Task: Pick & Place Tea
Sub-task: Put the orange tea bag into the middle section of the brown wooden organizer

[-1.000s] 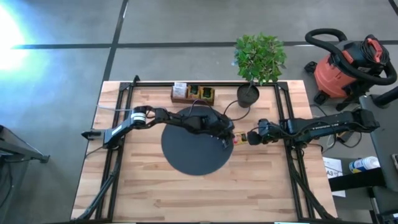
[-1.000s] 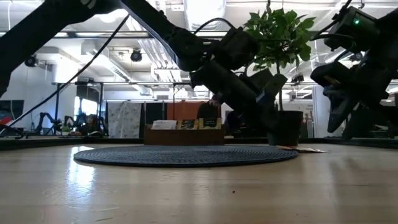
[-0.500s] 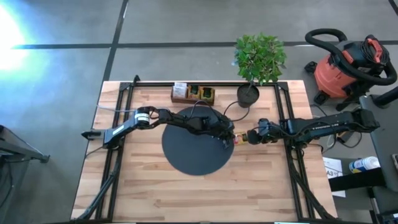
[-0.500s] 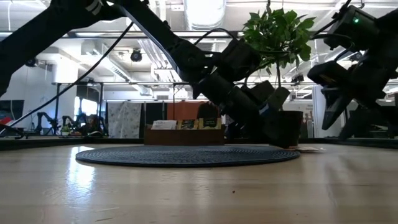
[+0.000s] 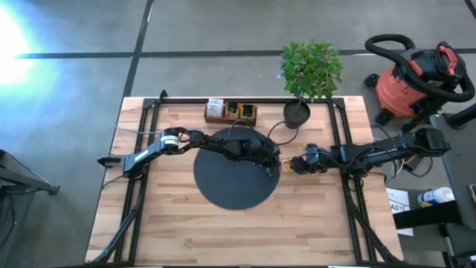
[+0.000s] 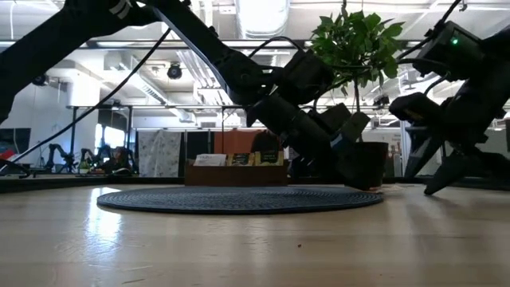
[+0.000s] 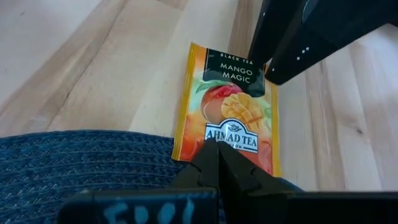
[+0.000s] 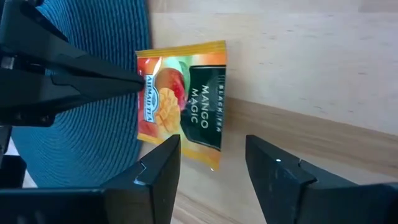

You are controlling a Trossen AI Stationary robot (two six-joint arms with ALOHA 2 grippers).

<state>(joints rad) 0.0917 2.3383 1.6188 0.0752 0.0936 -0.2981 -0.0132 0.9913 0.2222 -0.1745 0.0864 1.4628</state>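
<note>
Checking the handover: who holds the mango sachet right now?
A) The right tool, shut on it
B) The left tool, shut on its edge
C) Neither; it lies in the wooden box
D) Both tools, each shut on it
B: the left tool is pinched on the sachet's edge, while the right tool stands open around it.

A robotics lab or workshop is suggested by a concrete floor (image 5: 74,112), a shop vacuum (image 5: 416,82) and exposed ceiling ducts (image 6: 159,60).

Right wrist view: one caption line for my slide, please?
Open right gripper faces orange mango tea sachet pinched by shut left gripper.
</note>
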